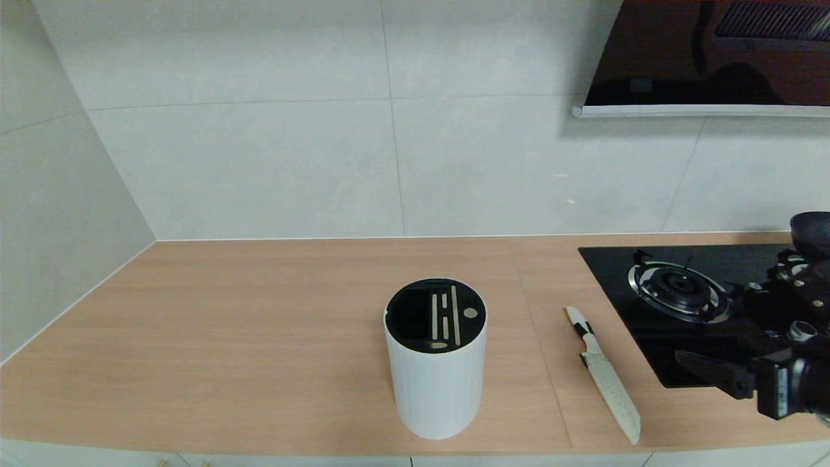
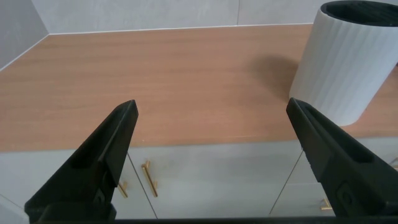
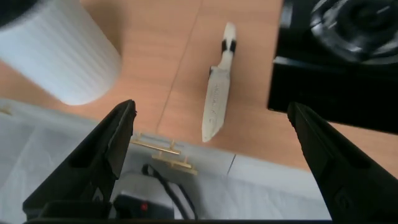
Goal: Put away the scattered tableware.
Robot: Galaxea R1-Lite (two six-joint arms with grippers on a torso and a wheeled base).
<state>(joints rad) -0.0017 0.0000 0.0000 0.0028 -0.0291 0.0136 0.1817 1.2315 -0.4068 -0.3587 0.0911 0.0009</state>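
From my seat, the knife [image 1: 603, 373] lies flat on the wooden surface [image 1: 259, 324], between the white knife holder [image 1: 436, 363] and the black hob [image 1: 681, 311]. Its handle, pale with a black band, points toward the tiled wall [image 1: 259, 162]. The speckled blade runs back toward the front edge of the surface and stops just short of it. The knife sits just beside the hob's near corner and well apart from the holder, touching neither.

The holder stands upright near the front edge, about midway along the surface. Its black top has two small rounded holes and several narrow slots.

My right gripper [image 3: 210, 109] hangs out past the front edge of the surface, beside the hob's front corner. Its jaws are spread wide and hold nothing. Through its wrist camera I see the knife down between the two jaws, with the holder off to one side and a burner [image 3: 357, 18] to the other. Brass cabinet handles [image 3: 163, 147] show below the edge.

My left gripper [image 2: 211, 104] is also off the front of the surface, low, at about the level of the edge. Its jaws are released and wide apart, with nothing between them. The holder's ribbed wall stands ahead of it, on the surface, and more cabinet handles [image 2: 148, 178] show underneath.

A dark range hood [image 1: 707, 58] hangs on the wall above the hob.
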